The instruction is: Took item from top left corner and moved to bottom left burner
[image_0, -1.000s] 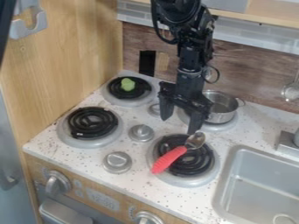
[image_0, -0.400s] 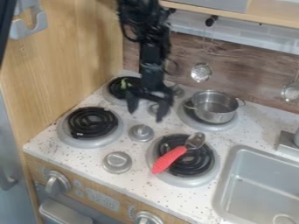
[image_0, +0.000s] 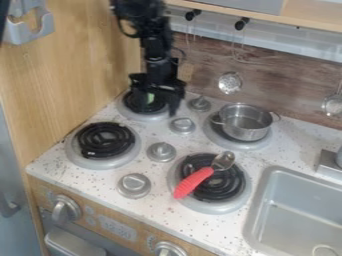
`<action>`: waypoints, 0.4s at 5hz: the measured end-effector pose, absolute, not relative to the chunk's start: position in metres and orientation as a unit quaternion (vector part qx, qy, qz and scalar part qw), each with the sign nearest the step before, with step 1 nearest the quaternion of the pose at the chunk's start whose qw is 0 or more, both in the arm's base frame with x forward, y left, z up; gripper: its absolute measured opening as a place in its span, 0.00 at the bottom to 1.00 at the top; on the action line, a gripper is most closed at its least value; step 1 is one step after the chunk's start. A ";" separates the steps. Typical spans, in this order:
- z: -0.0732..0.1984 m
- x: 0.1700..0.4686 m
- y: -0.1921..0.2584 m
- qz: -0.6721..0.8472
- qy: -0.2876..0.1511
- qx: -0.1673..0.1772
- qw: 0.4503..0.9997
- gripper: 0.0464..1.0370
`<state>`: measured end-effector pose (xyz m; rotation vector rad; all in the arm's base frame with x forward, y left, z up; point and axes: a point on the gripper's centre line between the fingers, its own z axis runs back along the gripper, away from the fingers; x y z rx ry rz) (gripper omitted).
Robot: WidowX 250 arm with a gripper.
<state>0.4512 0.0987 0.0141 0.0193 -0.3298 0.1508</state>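
We see the green item (image_0: 150, 98) at the rear-left burner (image_0: 143, 117), apparently just beneath the hand (image_0: 156, 107), its fingers wide apart.

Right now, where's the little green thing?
In the camera view, the green item is at the upper left, on the back left burner, with the gripper right over it.

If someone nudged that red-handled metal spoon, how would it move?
The spoon would likely move as one stiff piece, judging by its straight handle. It might rock or swivel, lying across the black coil burner; its shiny bowl looks slippery.
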 end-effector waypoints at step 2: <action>0.007 0.482 0.121 0.133 -0.254 0.031 0.957 0.96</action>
